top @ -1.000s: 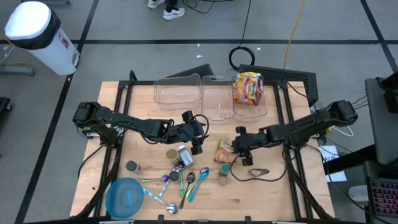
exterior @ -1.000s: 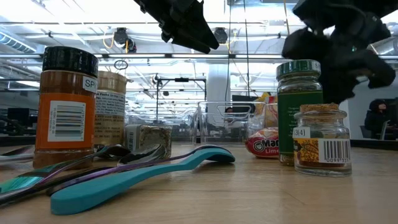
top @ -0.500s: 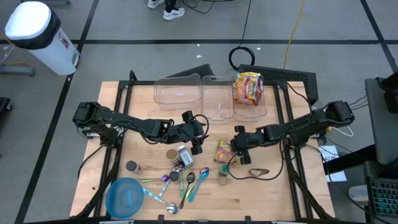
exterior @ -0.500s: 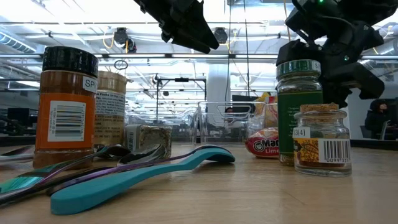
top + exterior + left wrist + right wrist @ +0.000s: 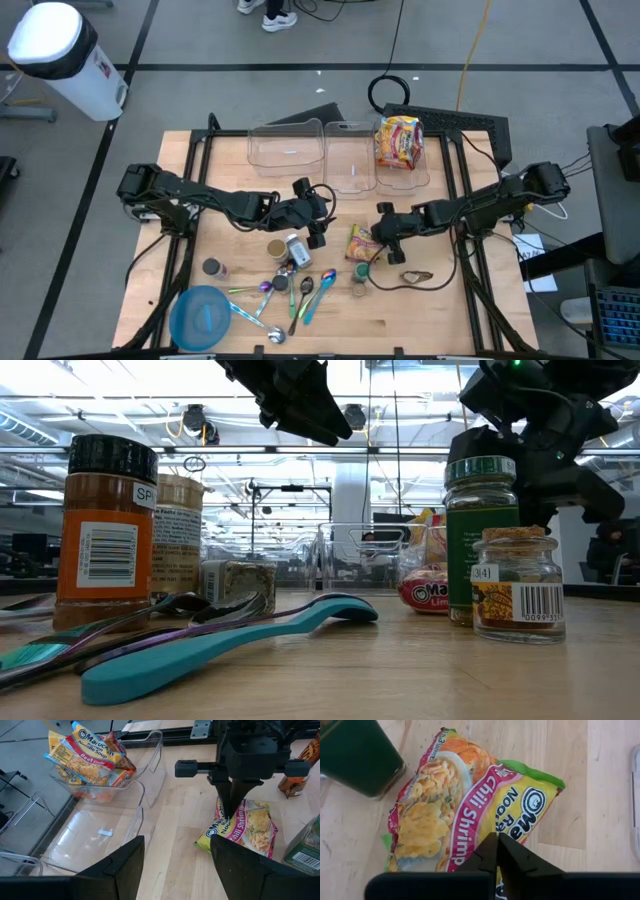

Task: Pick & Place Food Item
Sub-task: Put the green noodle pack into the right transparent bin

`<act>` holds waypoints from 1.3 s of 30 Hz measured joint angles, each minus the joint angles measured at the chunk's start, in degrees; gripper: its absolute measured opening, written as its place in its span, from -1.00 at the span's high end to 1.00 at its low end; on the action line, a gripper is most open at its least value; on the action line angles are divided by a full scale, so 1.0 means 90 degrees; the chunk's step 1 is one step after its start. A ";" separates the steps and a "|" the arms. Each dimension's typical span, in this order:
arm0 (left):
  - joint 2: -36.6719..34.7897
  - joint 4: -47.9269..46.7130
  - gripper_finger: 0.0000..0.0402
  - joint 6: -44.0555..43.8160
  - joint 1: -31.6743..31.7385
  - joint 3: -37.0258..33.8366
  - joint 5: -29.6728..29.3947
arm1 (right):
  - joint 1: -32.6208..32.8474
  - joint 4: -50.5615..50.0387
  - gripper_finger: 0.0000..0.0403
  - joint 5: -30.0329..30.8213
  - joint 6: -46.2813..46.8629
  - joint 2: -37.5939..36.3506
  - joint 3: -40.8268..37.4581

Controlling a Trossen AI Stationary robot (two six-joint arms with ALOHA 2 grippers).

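I have the right gripper (image 5: pixel 231 809) down on the noodle packet (image 5: pixel 360 243), which lies flat on the table (image 5: pixel 440 310) just beside the green-lidded jar (image 5: pixel 481 540). Its fingers are pressed together on the packet's near edge; I judge they pinch the wrapper there, because a flat bag gives nothing else to grab. Whether the pinch really holds the film I cannot confirm until it lifts.

The left gripper (image 5: pixel 318 232) hangs above the table near the middle, fingers apart and holding nothing, parked clear of the right arm's path.

The far clear bin (image 5: pixel 412 176) already holds other noodle packets (image 5: pixel 398 140), so I take that as the drop spot. The two bins (image 5: pixel 290 150) next to it look bare.
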 joint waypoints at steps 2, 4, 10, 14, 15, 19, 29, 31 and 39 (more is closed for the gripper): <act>0.0000 0.0000 -0.17 0.0000 0.0002 0.0000 0.0000 | 0.0000 -0.0016 0.99 0.0005 -0.0029 -0.0064 0.0000; 0.0000 0.0000 -0.17 0.0000 0.0002 0.0000 0.0001 | 0.0000 -0.0002 1.00 0.0035 -0.0045 -0.0188 0.0000; 0.0000 -0.0002 -0.17 0.0000 0.0002 0.0000 0.0002 | 0.0000 -0.0046 1.00 0.0895 -0.0270 -0.1021 0.0000; 0.0000 -0.0002 -0.17 -0.0010 0.0002 0.0000 0.0002 | -0.0002 -0.0013 1.00 0.1912 -0.0620 -0.1746 0.0000; 0.0000 -0.0002 -0.17 -0.0010 0.0002 0.0000 0.0002 | -0.0002 -0.0008 1.00 0.2115 -0.0697 -0.1921 0.0000; 0.0000 -0.0002 -0.17 -0.0012 0.0002 0.0000 0.0002 | -0.0001 0.0114 1.00 0.3065 -0.1053 -0.2594 0.0000; 0.0000 0.0000 -0.17 -0.0024 0.0002 0.0000 0.0002 | -0.0196 0.0552 1.00 0.7389 -0.0899 -0.3145 -0.0105; 0.0000 0.0000 -0.17 -0.0027 0.0002 -0.0001 0.0002 | -0.0386 0.0562 1.00 0.7531 -0.0801 -0.3142 -0.0322; 0.0000 0.0005 -0.17 -0.0026 0.0002 -0.0002 0.0002 | -0.1716 0.2127 1.00 0.6505 -0.1231 -0.3101 -0.1523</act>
